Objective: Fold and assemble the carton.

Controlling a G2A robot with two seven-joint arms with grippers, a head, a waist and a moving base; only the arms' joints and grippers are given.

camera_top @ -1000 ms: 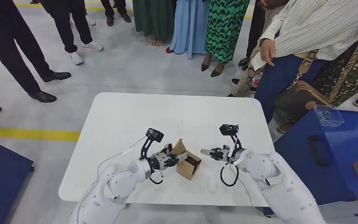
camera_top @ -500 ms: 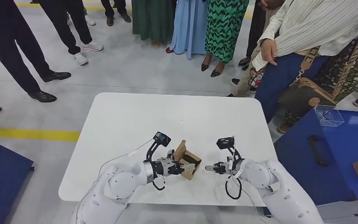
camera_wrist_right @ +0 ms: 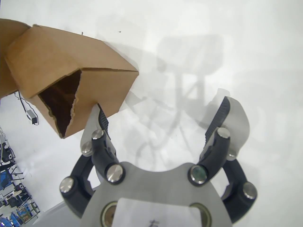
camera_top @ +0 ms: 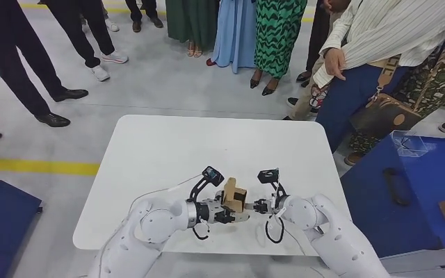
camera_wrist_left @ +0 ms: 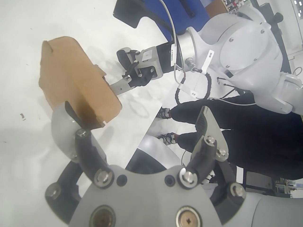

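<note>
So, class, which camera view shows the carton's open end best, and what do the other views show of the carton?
The right wrist view: the carton is close, its dark opening and ragged flap edge facing the camera. The left wrist view shows its plain outer panels. The top view shows it small, the inside unclear.

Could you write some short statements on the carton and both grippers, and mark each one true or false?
1. The carton lies between the two grippers. True.
2. The right gripper is shut on the carton. False: it is open, beside the carton.
3. The left gripper is open. True.
4. The carton is fully closed. False: a gap shows its dark inside.
</note>
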